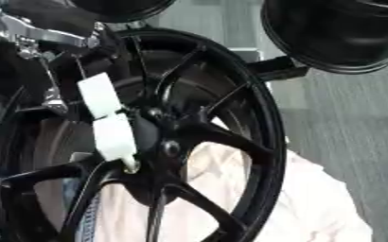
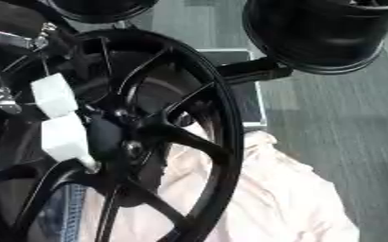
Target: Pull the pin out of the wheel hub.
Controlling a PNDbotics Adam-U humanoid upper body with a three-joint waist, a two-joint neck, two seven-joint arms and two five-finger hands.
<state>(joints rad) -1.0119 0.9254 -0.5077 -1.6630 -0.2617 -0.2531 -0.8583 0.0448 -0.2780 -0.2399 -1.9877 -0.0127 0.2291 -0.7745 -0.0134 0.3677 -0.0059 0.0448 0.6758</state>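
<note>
Light was even and soft, fairly dim. My view was blurred throughout, edges smeared. The black wheel (image 1: pixel 230 108) swallowed detail, with faint sheen along its rim. The pale cloth (image 2: pixel 288 198) looked washed out. The grey floor (image 1: pixel 355 118) showed streaky blur, no hard shadows.

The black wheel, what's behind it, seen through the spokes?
Behind the black wheel, pale pink cloth shows through the spokes, with some blue fabric lower left. Whatever lies under the cloth is hidden.

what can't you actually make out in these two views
- Pin: not identifiable; two white blocks sit left of the wheel hub in both eye views.
- Left hand: partly cut off by the left edge, grip unclear.
- Right hand: in neither view.
- Wheel: its bottom runs off the lower edge.
</note>
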